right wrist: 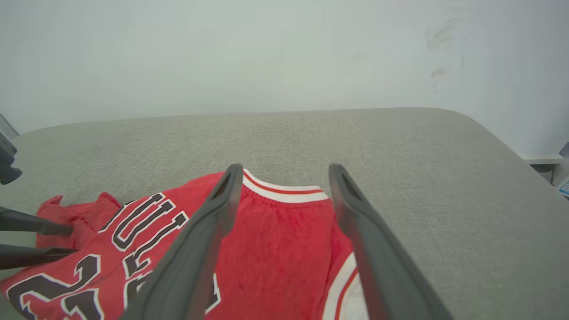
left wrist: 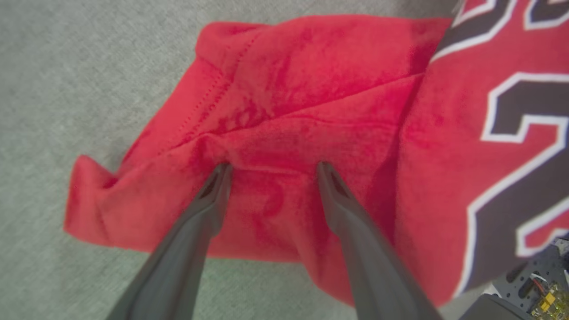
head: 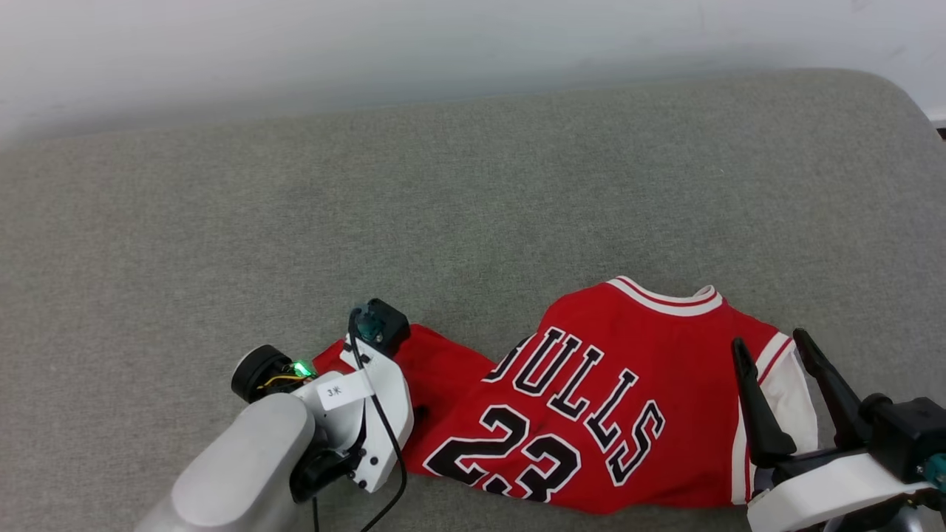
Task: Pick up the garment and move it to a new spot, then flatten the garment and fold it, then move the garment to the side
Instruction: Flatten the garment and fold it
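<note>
While the jersey [head: 591, 414] lies crumpled at the near edge of the grey cushion [head: 473, 185], lettering up, I have my left gripper [left wrist: 272, 166] spread, tips at the bunched hem [left wrist: 186, 146], and my right gripper [head: 770, 340] spread over the white sleeve [head: 794, 399]. I'd pinch deep at both ends, then lift evenly.

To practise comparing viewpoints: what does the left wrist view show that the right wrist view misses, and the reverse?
Left wrist view: the stitched hem seam up close.
Right wrist view: the open right hand, striped neckline, white wall.
Both: the garment, its lettering, the grey cushion, the open left hand.
</note>
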